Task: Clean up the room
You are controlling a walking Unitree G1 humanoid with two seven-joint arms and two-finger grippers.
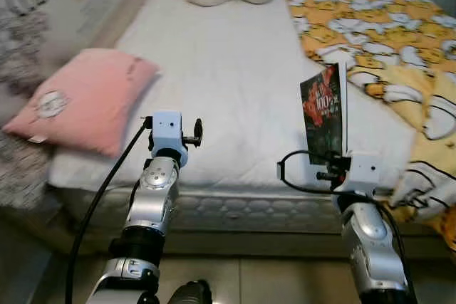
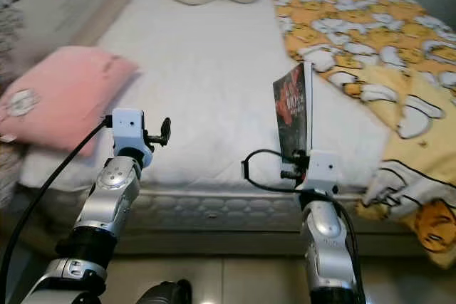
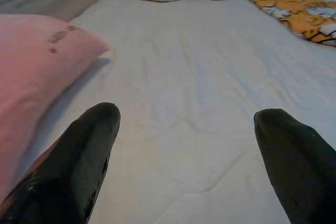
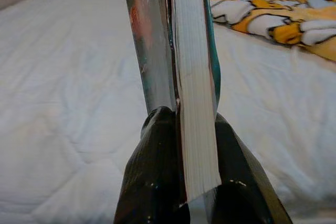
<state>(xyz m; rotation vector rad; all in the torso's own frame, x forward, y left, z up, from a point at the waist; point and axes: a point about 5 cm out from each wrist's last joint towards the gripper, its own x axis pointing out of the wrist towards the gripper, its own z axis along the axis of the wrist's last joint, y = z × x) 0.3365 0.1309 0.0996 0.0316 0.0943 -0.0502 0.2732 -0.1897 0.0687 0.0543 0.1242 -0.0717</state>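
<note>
The right gripper (image 4: 181, 129) has its jaws clamped on the lower edge of a paperback book (image 1: 324, 113), held upright above the near edge of the bed (image 1: 228, 69); it looks light and fairly stiff, but its glossy cover could slip, so a pinch close to the spine seems safest. The left gripper (image 3: 186, 124) hovers over the white sheet with jaws wide apart and empty. The cover's title is too small to read.
</note>
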